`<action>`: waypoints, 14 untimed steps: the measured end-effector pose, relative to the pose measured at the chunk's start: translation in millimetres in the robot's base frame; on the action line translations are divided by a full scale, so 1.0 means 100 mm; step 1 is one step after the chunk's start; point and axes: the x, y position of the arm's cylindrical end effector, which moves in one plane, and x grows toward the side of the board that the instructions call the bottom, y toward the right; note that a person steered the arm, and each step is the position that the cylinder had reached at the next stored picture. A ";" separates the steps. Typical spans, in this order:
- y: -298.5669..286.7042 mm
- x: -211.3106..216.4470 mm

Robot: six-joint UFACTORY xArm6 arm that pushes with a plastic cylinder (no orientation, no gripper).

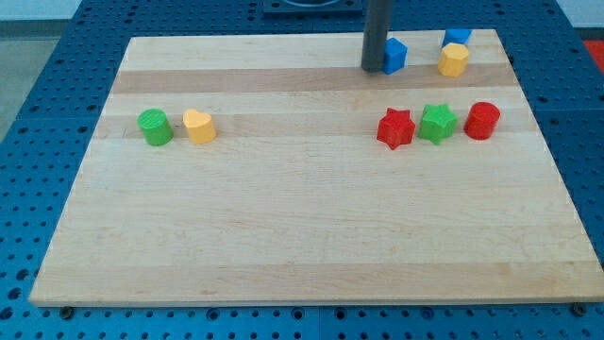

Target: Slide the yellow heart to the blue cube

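The yellow heart (199, 125) lies on the left part of the wooden board (283, 236), touching or almost touching a green cylinder (155, 127) on its left. The blue cube (395, 55) sits near the view's top, right of centre. My tip (374, 68) rests on the board just left of the blue cube, touching or nearly touching it. The tip is far to the right of and above the yellow heart.
A second blue block (458, 37), shape unclear, sits at the top right with a yellow hexagon block (453, 59) just below it. A red star (395, 127), a green star (438, 123) and a red cylinder (482, 120) form a row at mid-right.
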 end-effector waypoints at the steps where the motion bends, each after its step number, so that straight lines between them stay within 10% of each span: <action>1: 0.22 -0.04; 3: 0.24 0.02; 8: -1.45 1.74; 14: -2.62 1.26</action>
